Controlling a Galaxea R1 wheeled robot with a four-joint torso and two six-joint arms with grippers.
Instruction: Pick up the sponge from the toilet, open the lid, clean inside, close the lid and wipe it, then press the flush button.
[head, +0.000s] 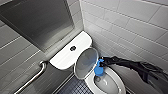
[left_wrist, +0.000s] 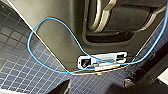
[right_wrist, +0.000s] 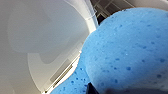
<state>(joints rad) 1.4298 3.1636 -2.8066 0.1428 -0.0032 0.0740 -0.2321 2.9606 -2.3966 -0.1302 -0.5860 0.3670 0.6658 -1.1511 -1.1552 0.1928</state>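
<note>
- Right tool (head: 101, 64) is clamped on the sponge (head: 99, 69). In the right wrist view the blue foam bulges large, so I judge the grip to be firm.
- The left tool (left_wrist: 91, 88) is apart. It hangs low over the dark blue tiled floor (left_wrist: 22, 62), well away from the lid.
- I read places from the lid (head: 86, 62), which stands raised against the tank (head: 63, 57). The sponge sits just beside the lid's wall-side edge, over the rear of the bowl (head: 118, 82).
- With the sponge in hand and the lid up, I judge that cleaning inside the toilet is the step in hand. Closing, wiping and flushing are not yet done.
- The next move, as I see it, calls for lowering the sponge away from the lid and down into the bowl. It should then sweep round the inner wall with light pressure.
- The lid's rim is very near the sponge, so a sideways nudge could knock it shut.
- The tiled wall (head: 130, 30) runs close behind my right arm, opposite the lid, leaving little room there.
- Open room lies forward of the lid, over the bowl's mouth.
- The flush button (head: 73, 48) sits on the tank top behind the lid, untouched.
</note>
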